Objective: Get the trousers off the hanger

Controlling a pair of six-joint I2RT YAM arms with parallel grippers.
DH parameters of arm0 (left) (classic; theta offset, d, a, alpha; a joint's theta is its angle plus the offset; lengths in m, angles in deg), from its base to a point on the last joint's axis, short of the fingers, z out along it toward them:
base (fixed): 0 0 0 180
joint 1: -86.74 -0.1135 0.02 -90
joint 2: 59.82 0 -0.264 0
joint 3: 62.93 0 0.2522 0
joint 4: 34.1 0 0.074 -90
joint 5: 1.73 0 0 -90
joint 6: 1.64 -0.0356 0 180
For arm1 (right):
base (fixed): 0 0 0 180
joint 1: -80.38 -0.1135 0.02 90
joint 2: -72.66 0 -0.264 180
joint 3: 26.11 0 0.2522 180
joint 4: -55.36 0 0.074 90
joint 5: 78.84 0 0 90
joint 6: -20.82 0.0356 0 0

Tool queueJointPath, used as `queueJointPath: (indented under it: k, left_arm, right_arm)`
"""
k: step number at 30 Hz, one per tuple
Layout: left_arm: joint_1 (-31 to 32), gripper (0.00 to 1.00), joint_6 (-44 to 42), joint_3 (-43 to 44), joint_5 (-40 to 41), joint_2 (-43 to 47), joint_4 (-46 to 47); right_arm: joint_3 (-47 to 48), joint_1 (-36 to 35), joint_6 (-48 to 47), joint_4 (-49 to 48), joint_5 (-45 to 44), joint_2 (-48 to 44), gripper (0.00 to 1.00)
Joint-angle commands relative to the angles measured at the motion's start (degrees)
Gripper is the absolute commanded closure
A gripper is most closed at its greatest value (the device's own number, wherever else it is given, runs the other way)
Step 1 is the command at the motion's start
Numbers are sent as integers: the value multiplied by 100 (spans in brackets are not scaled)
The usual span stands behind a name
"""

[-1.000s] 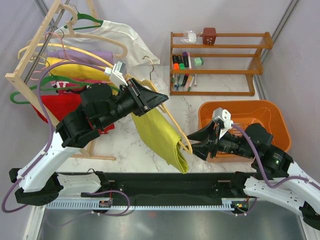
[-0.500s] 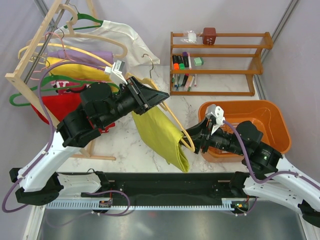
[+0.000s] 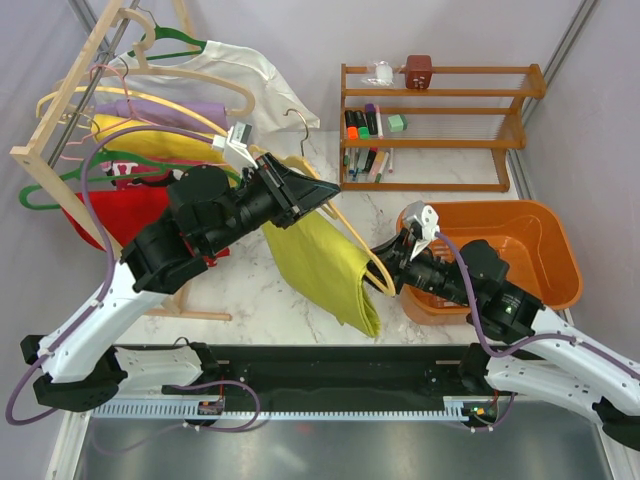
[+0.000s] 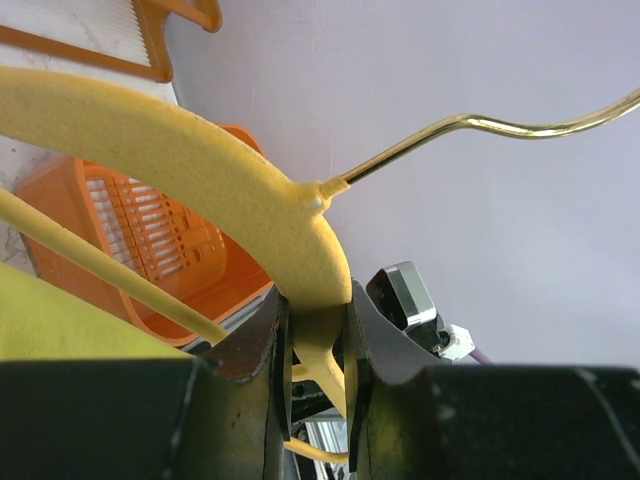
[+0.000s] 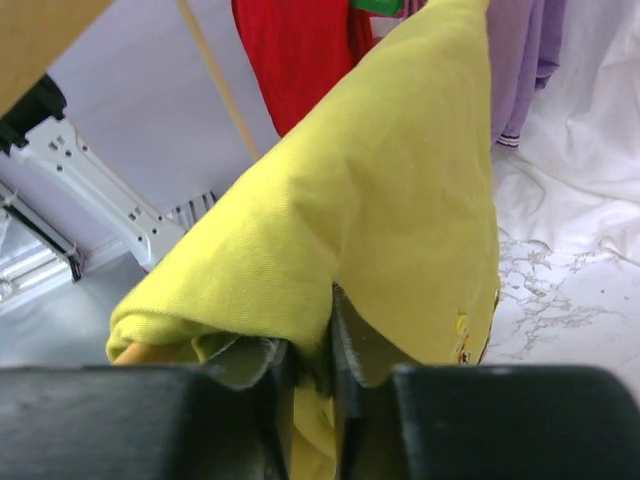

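Note:
The lime-yellow trousers hang folded over the bar of the pale yellow-orange hanger, held in the air above the table's middle. My left gripper is shut on the hanger just below its gold wire hook. My right gripper has come in from the right and is shut on a fold of the trousers at their lower right edge, beside the hanger's end.
An orange basket stands on the right behind my right arm. A wooden rack at the left holds a white shirt, red, purple and golden-yellow garments on other hangers. A wooden shelf with markers stands at the back.
My right gripper has moved left from in front of the basket to the trousers' edge and closed on the cloth. My left gripper has kept the hanger nearly still.

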Motion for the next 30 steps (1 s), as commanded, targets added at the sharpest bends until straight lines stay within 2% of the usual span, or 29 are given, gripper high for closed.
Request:
queueJointPath:
  k: [1, 4, 8, 14, 20, 21, 22, 24, 30]
  left_arm:
    - [54, 98, 420, 63, -198, 213, 1018]
    - [54, 98, 463, -200, -128, 380, 983]
    - [54, 98, 455, -508, -22, 635, 930]
    - [45, 98, 525, -1009, 66, 1100, 877]
    - [54, 98, 490, -1142, -31, 1233, 553]
    - [54, 98, 429, -1142, -153, 1224, 543]
    - [54, 98, 411, -1151, -215, 1224, 543]
    - [54, 98, 411, -1168, -329, 1198, 552]
    - [54, 98, 384, -1089, -453, 1171, 552]
  right_arm:
    - [86, 0, 111, -460, -772, -96, 86]
    - [191, 0, 93, -328, -1062, -264, 100]
    - [648, 1, 111, 487, -1352, -282, 100]
    - [736, 1, 102, 973, -2266, -756, 100]
    - [1175, 0, 146, 1237, -2030, -747, 100]
    - [1228, 1, 146, 1254, -2039, -739, 100]
    - [1307, -8, 129, 1263, -2047, -747, 95]
    - [1378, -8, 67, 1298, -2013, -678, 81]
    - [1650, 1, -73, 1334, -1442, -353, 80]
